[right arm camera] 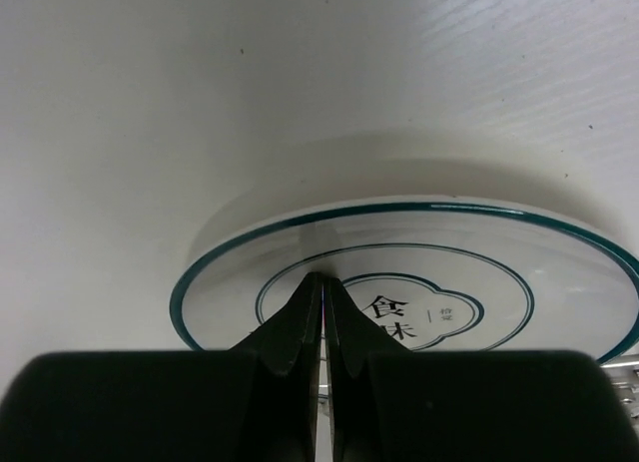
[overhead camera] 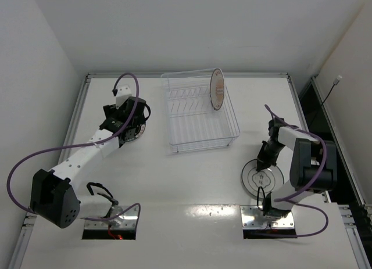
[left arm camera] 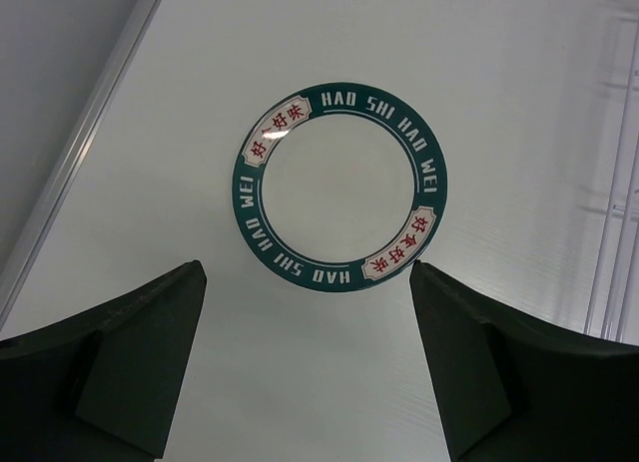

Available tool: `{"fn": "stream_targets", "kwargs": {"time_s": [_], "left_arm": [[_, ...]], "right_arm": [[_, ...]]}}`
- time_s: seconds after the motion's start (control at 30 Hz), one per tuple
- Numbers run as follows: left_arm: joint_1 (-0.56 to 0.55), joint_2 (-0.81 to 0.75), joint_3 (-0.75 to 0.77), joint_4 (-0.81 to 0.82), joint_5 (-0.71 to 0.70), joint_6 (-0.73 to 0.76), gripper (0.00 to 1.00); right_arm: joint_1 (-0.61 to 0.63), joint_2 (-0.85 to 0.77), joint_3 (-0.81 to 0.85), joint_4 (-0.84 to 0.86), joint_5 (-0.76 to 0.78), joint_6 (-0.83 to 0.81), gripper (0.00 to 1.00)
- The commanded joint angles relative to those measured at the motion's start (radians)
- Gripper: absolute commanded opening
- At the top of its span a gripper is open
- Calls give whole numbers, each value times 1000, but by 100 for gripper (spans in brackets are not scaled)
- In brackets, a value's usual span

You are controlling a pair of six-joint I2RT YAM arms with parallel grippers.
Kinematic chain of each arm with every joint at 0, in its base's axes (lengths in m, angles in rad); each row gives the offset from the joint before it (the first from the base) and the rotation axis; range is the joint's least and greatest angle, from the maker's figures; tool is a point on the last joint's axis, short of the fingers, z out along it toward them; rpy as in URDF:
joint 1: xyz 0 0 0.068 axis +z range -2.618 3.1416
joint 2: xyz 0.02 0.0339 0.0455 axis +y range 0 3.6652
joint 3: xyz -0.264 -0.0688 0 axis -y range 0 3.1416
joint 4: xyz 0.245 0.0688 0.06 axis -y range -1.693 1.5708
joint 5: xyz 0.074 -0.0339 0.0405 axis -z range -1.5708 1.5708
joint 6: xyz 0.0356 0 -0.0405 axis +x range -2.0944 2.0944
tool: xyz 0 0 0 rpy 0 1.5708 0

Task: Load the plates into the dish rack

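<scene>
The plate with the dark green patterned rim [left arm camera: 339, 188] lies flat on the table left of the dish rack [overhead camera: 197, 115]. My left gripper [left arm camera: 308, 282] hangs above its near edge, jaws wide open and empty. In the top view the left gripper [overhead camera: 129, 128] covers most of that plate [overhead camera: 138, 135]. The orange sunburst plate [overhead camera: 217, 89] stands upright in the rack's back right corner. The white plate with a thin dark rim [right arm camera: 419, 272] lies flat at the right. My right gripper [right arm camera: 324, 278] is shut, its tips low over that plate's middle; it also shows in the top view [overhead camera: 263, 163] above the white plate [overhead camera: 273, 179].
The rack's wire side shows at the right edge of the left wrist view [left arm camera: 619, 203]. A metal rail [left arm camera: 90, 133] runs along the table's left edge. Purple cables loop off both arms. Walls stand close at the back and both sides.
</scene>
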Motion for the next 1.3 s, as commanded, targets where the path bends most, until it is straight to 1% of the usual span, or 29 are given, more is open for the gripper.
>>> {"fn": "stream_targets", "kwargs": {"time_s": [0.0,0.17,0.3,0.37,0.43,0.47,0.57,0.63,0.73,0.8,0.87,0.9,0.93,0.97,1.0,1.03,1.07,1.13,1.27], "left_arm": [[-3,-23,17,18,-22,-13,82],[-3,-14,17,18,-22,-4,82],[-3,-14,17,18,-13,-4,82],[-3,-5,17,18,-13,-4,82],[-3,-5,17,18,-13,-4,82],[-3,-5,17,18,-13,-4,82],[-3,-5,17,18,-13,-4,82],[-3,-5,17,18,-13,-4,82],[-3,-5,17,18,-13,-4,82],[-3,-5,17,18,-13,-4,82],[-3,-5,17,18,-13,-4,82],[-3,-5,17,18,-13,-4,82],[-3,-5,17,18,-13,-4,82],[-3,-5,17,18,-13,-4,82],[-3,-5,17,18,-4,-4,82],[-3,-5,17,18,-4,-4,82],[-3,-5,17,18,-4,-4,82],[-3,4,17,18,8,-4,82],[-3,4,17,27,8,-4,82]], "right_arm": [[4,51,55,76,6,21,2],[4,167,179,106,-3,81,2],[14,274,328,135,-26,157,2],[23,295,371,149,-37,174,2],[34,318,455,149,-23,194,2],[34,339,507,118,-23,194,2],[44,359,569,94,-23,194,2],[44,359,580,84,-14,179,2],[44,321,571,70,-14,145,2],[44,281,529,60,-2,104,3],[21,185,448,49,20,81,6],[5,142,408,49,34,81,17],[-53,100,320,70,34,67,23],[-92,13,272,90,-24,67,31],[-136,-27,226,122,-50,56,44],[-226,-62,143,141,-78,44,48],[-268,-110,115,150,-98,44,49],[-315,-120,83,150,-109,30,49],[-333,-91,64,172,-138,30,50]]}}
